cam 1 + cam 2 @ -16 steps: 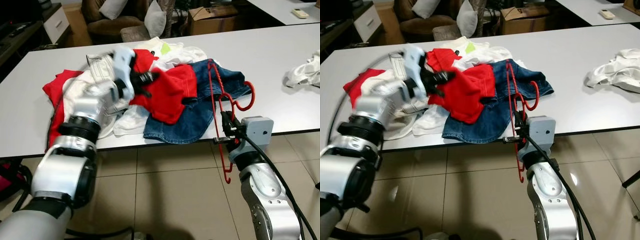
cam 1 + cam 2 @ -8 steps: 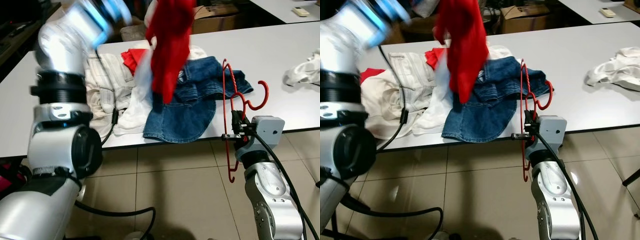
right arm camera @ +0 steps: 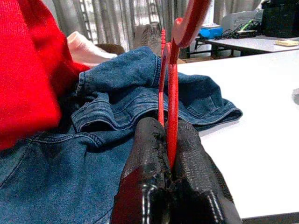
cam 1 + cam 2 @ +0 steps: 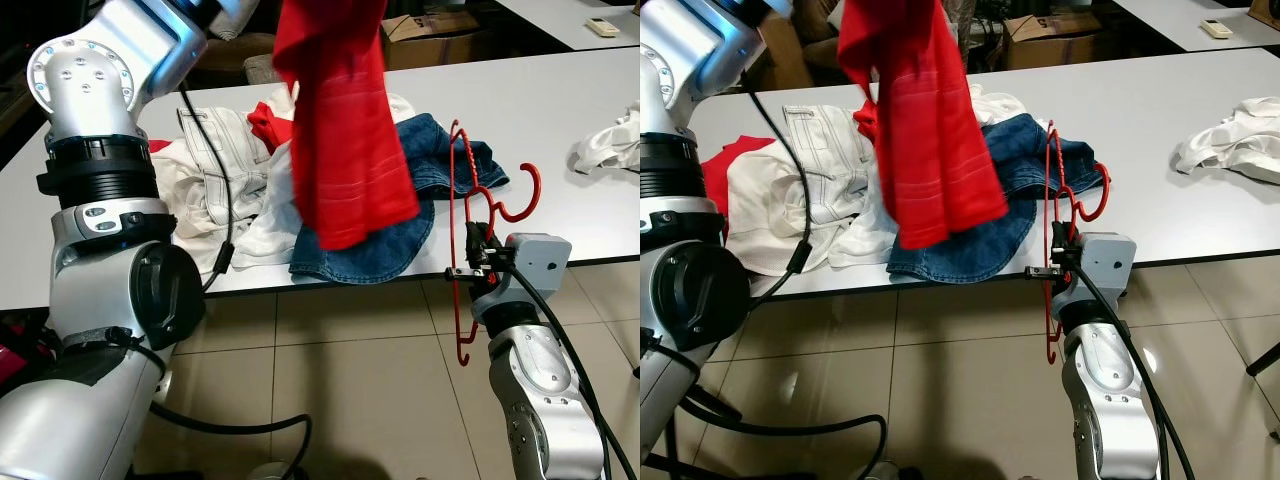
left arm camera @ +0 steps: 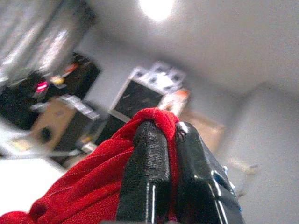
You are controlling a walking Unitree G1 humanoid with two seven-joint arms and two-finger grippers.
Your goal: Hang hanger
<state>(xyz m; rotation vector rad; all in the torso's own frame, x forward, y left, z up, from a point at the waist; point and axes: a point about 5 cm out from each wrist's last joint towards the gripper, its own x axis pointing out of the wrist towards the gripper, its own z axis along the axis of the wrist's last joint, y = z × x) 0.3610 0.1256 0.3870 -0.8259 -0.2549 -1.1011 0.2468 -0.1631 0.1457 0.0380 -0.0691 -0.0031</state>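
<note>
1. Red plastic, thin and looped: the hanger (image 4: 462,240) stands nearly upright at the near edge of the white surface (image 4: 560,110), its hook curling out to the robot's right above the surface and its lower bar hanging below the edge.
2. The right hand (image 3: 169,140) is clenched on the hanger, its two black fingers (image 3: 148,158) pressed against the thin red rods from both sides.
3. The left hand (image 5: 169,140) is raised high above the surface and is clamped on a fold of a red garment (image 4: 345,120), the cloth bunched between its fingers (image 5: 147,163).
4. The red garment hangs down from that grip as a long drape, its lower edge in front of the pile and just left of the hanger.
5. Blue denim clothing (image 4: 400,220) lies on the surface right behind the hanger, reaching the near edge.
6. White and cream clothes (image 4: 215,180) are heaped to the left of the denim, with another red piece (image 4: 268,122) among them.
7. A separate white cloth (image 4: 610,145) lies well apart at the right end of the surface.
8. A cardboard box (image 4: 430,35) stands beyond the far side of the surface.
</note>
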